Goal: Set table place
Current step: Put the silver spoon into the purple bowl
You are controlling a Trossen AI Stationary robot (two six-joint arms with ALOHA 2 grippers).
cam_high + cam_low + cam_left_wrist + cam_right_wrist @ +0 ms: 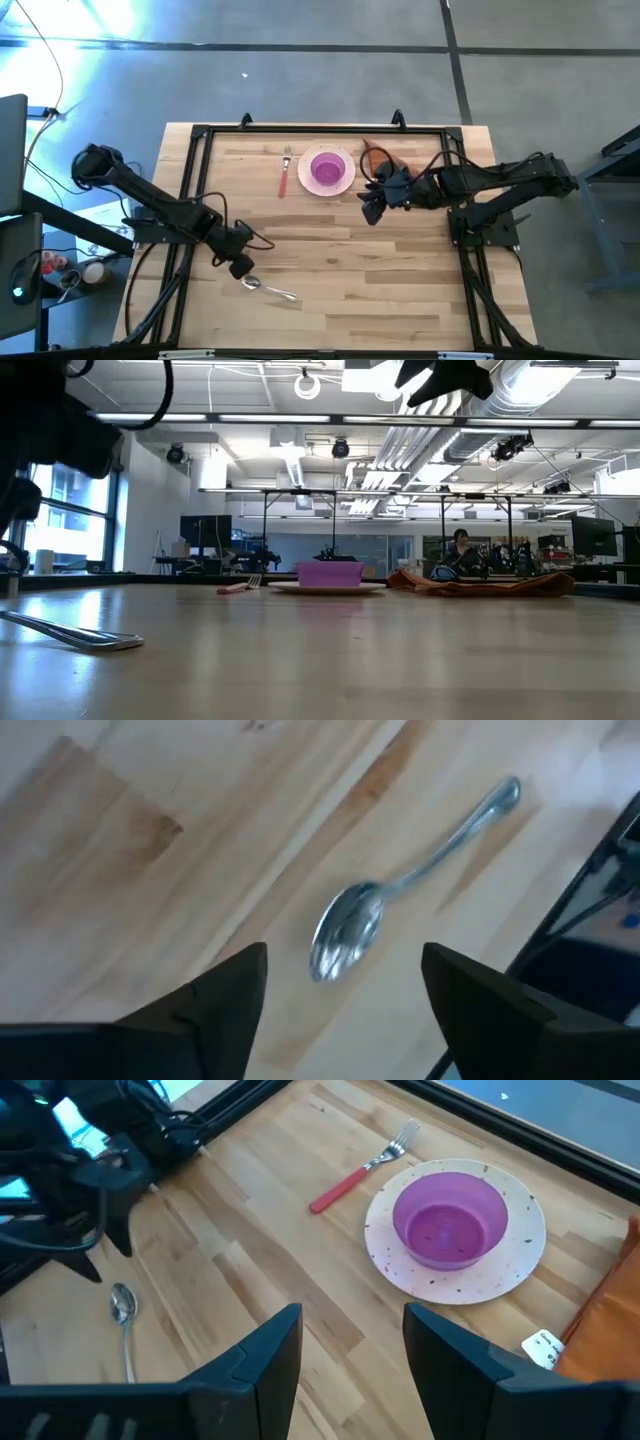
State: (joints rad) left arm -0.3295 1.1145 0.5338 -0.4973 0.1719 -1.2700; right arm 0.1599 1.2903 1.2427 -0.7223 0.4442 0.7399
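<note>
A silver spoon (270,288) lies flat on the wooden table (340,300) near its front left; it also shows in the left wrist view (400,890). My left gripper (242,266) hovers open just above the spoon's bowl (345,928), touching nothing. A purple bowl (327,168) sits on a white plate (346,183) at the far middle, with a pink-handled fork (284,176) lying to its left and an orange napkin (382,158) to its right. My right gripper (371,209) is open and empty, raised to the right of the plate.
A black metal frame (200,130) edges the table. Bare wood lies across the table's middle and front right. Cables run beside both arm bases. Beyond the table the low view shows a room with a person (460,550) far off.
</note>
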